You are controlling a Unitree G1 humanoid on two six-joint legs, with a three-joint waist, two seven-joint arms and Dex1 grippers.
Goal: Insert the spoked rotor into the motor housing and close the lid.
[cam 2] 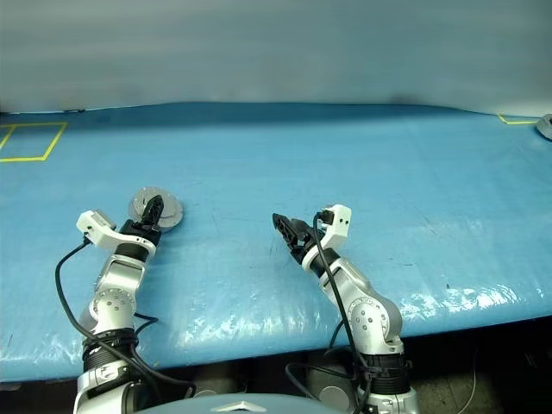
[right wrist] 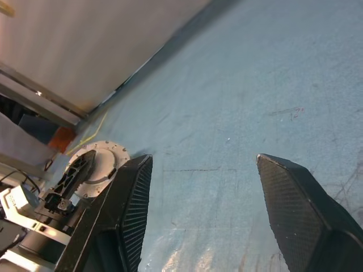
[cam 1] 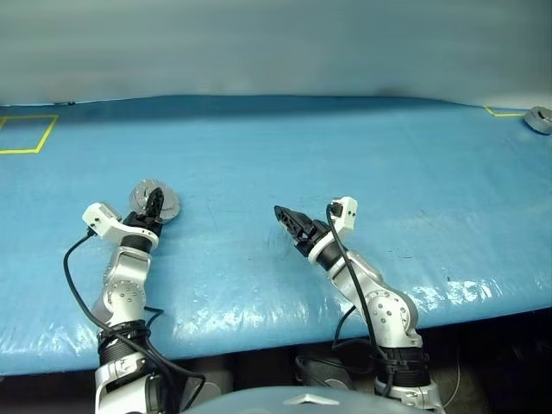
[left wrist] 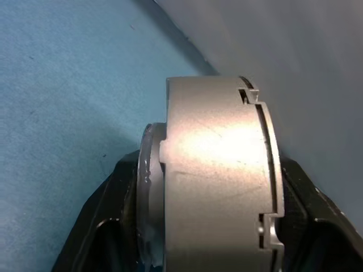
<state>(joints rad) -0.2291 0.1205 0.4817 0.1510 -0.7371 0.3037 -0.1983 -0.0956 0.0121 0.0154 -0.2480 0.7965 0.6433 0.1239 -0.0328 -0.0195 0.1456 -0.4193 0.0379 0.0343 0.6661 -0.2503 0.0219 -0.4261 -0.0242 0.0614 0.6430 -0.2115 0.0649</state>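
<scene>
Head views: the left end effector [cam 1: 153,205] sits at a round grey disc, the housing [cam 1: 155,201] with its lid on as far as I can judge, lying on the blue table [cam 1: 345,147] at the left. The right end effector [cam 1: 289,219] hovers mid-table, spread and empty.

Left wrist view: black fingers [left wrist: 108,215] flank the housing [left wrist: 215,170], lid [left wrist: 271,170] seated; gripping or merely bracketing, I cannot tell.

Right wrist view: fingers [right wrist: 133,204] wide apart over bare table.

The rotor is presumably inside; the task looks nearly finished.

Motor housing [cam 1: 153,201] on table [cam 1: 345,155], left; another part [cam 1: 539,119] far right corner.
</scene>
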